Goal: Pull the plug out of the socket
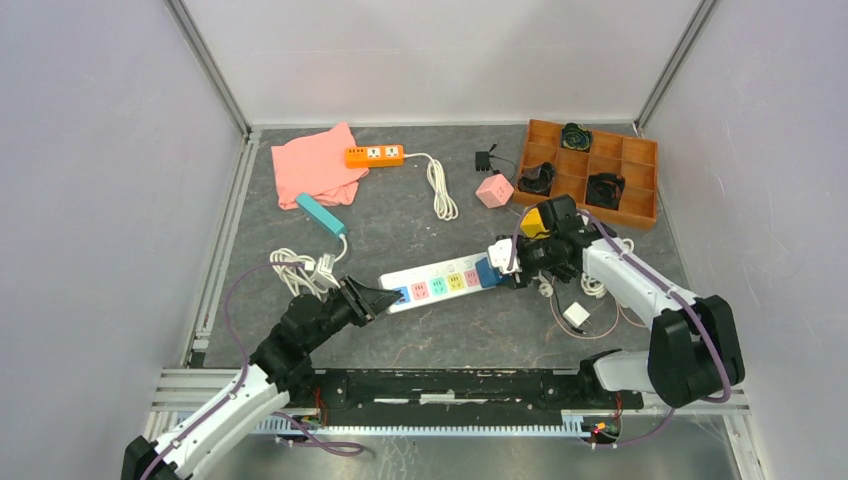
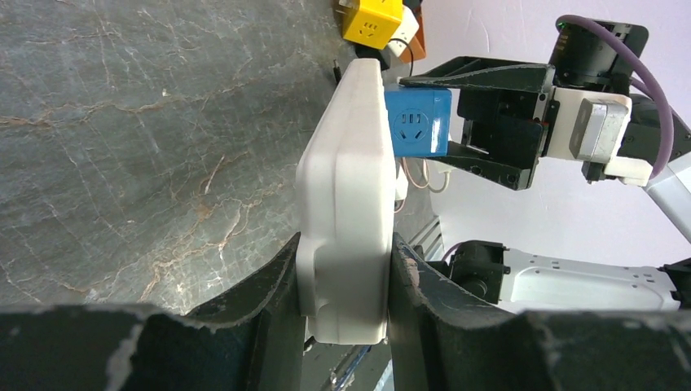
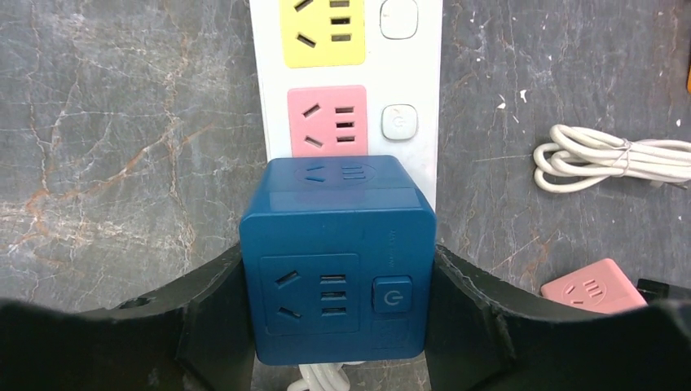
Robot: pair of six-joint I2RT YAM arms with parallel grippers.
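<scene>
The socket, a long white power strip (image 1: 440,282) with pastel outlets, is held up above the middle of the table. The plug, a blue cube (image 1: 487,272), sits on the strip's right end. My left gripper (image 1: 385,298) is shut on the strip's left end; in the left wrist view the fingers (image 2: 269,293) clamp both sides of the white strip (image 2: 346,204). My right gripper (image 1: 505,262) is shut on the blue cube (image 3: 338,261), which rests against the strip (image 3: 350,73) just below its pink outlet. The left wrist view shows the cube (image 2: 418,122) touching the strip's face.
A short orange power strip (image 1: 375,155) and a pink cloth (image 1: 315,165) lie at the back left. A pink cube (image 1: 494,190) and an orange tray (image 1: 590,175) are at the back right. White cords (image 1: 300,268) and a white adapter (image 1: 576,314) lie nearby.
</scene>
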